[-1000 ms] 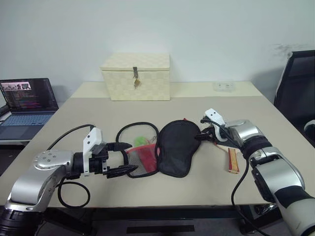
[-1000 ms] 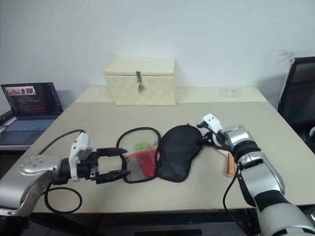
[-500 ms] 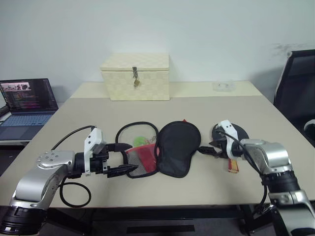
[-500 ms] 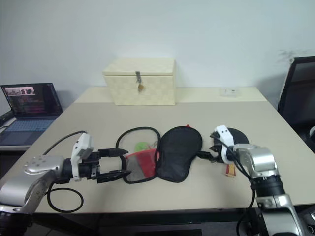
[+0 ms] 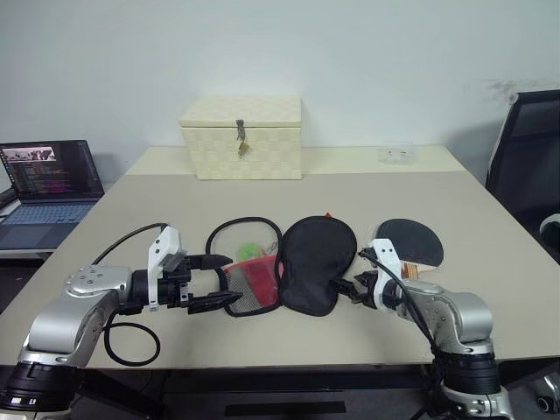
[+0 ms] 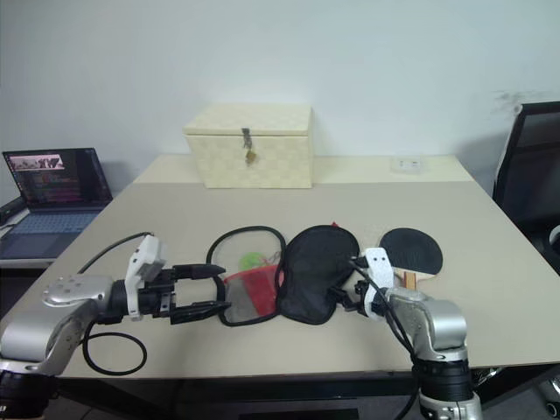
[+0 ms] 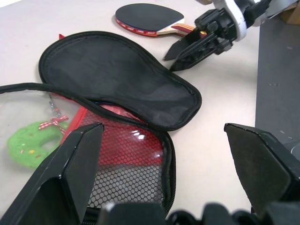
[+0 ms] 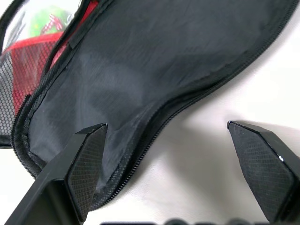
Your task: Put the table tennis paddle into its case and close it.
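The table tennis paddle lies flat on the table, black face up, handle toward me, just right of the case. The case lies unzipped and spread: its black flap on the right, its red mesh part and a green charm on the left. My left gripper is open at the left edge of the mesh part, holding nothing. My right gripper is open and empty beside the flap's near right edge, between flap and paddle handle; the left wrist view shows the right gripper too.
A cream woven box with a metal latch stands at the back of the table. An open laptop sits on a side surface at far left. A black chair stands at right. A black cable loop hangs by my left arm.
My right arm has drawn back toward me and to the left, away from the paddle's handle to the flap's edge, uncovering the paddle. The left gripper has stayed put.
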Action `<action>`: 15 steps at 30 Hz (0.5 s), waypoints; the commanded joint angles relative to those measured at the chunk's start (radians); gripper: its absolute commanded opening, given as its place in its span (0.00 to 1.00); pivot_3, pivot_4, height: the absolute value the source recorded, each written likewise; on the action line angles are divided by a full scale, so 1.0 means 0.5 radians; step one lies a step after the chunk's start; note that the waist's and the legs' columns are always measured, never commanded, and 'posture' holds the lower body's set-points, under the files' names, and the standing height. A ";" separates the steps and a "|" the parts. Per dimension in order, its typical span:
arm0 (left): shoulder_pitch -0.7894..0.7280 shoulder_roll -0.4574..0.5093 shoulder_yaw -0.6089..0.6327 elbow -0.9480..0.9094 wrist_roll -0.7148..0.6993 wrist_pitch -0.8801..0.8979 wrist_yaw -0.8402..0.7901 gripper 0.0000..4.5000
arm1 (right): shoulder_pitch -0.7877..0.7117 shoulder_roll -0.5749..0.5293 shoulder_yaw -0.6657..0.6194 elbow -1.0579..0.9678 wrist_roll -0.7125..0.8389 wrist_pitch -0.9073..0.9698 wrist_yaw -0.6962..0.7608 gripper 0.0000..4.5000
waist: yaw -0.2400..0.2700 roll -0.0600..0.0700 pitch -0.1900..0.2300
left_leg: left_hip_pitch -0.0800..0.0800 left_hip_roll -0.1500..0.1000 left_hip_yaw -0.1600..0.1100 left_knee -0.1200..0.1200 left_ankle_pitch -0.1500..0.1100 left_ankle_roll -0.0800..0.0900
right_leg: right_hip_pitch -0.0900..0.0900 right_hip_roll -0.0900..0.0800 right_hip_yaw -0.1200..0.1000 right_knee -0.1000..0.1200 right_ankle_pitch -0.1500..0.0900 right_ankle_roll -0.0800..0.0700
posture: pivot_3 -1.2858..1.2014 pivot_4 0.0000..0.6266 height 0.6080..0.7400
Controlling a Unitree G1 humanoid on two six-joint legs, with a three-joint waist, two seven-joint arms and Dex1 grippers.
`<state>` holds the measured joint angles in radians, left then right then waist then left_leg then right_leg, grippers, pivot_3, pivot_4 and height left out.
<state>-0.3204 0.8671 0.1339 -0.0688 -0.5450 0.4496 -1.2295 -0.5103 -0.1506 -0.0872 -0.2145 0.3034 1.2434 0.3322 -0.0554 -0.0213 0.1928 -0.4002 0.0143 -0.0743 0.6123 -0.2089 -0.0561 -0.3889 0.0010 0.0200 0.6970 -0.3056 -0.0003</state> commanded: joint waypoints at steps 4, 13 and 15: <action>0.002 0.024 0.045 -0.047 0.004 -0.024 0.007 1.00 | -0.004 0.096 0.144 0.107 0.008 -0.167 -0.033 1.00 | -0.005 -0.003 -0.002 | 0.002 0.000 0.000 0.000 0.000 0.000 | 0.001 0.002 0.000 0.001 0.000 0.000 | 0.52 0.24 1.00; 0.046 0.027 0.070 -0.083 -0.007 -0.026 0.031 1.00 | -0.045 0.248 0.211 0.223 0.036 -0.233 -0.068 1.00 | -0.023 -0.005 -0.003 | 0.004 0.023 0.002 0.000 0.000 0.000 | 0.000 0.017 0.005 0.001 0.000 0.000 | 0.52 0.24 1.00; 0.050 0.027 0.071 -0.089 -0.011 -0.028 0.036 1.00 | -0.054 0.247 0.206 0.229 0.038 -0.233 -0.066 0.92 | -0.022 -0.005 -0.003 | 0.005 0.027 0.003 0.000 0.000 0.000 | 0.000 0.022 0.006 0.001 0.001 -0.002 | 0.52 0.24 1.00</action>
<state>-0.2929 0.8672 0.1359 -0.0748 -0.5427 0.4496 -1.2111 -0.5329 -0.0433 -0.0088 -0.1104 0.2961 1.1180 0.2894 -0.0667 -0.0240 0.1911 -0.3979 0.0282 -0.0730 0.6122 -0.2090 -0.0562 -0.3889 0.0126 0.0229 0.6972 -0.3047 -0.0019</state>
